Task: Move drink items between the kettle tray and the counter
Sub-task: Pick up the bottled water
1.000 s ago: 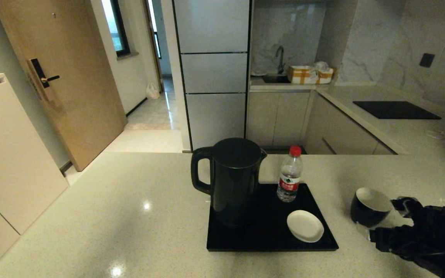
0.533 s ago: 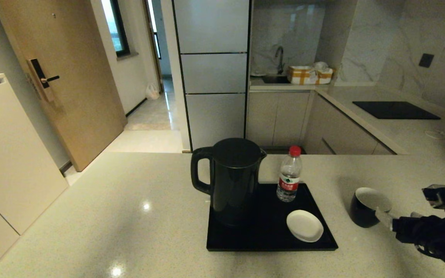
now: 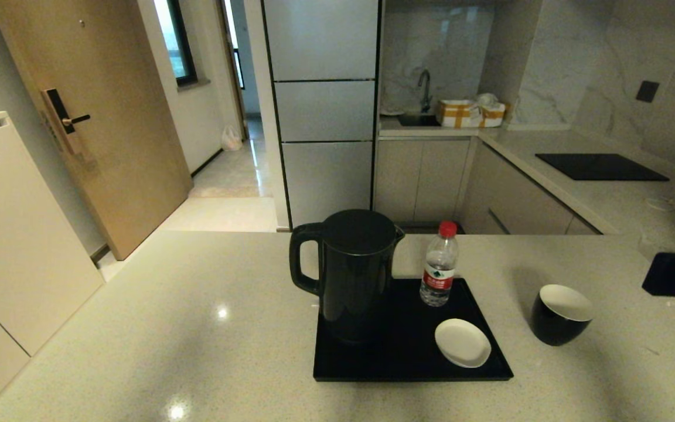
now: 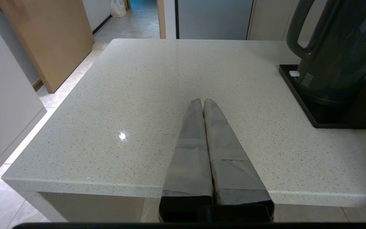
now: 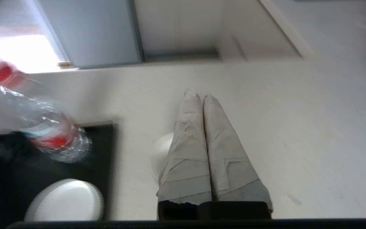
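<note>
So here's the setup: one flat rectangular black tray point(image 3: 372, 363) sits near the front edge of the wide beige speckled stone counter point(image 3: 167, 305). On it there's one tall black electric kettle with a side handle point(image 3: 349, 269) at the tray's back-left corner, one small clear plastic bottle with a red cap and label point(image 3: 440, 266) at the back-right corner, and one small white saucer point(image 3: 463, 343) near the front-right corner. One black cup with a white inside point(image 3: 560, 313) stands off the tray on the counter, just beside the tray's right edge.

The right gripper point(image 5: 200, 95) hangs above the counter over by the cup, fingers pressed together with nothing between them. The left gripper point(image 4: 202, 101) is parked over the counter's left front edge, fingers together too, nothing held.

Handling-wise, my guess: the kettle is the heavy one, stiff body, so go for the handle. The bottle looks light, thin and crushable, probably slippery, so pinch it gently around the label. The cup looks like glazed ceramic, breakable and slick; I'd pinch it over the rim.
</note>
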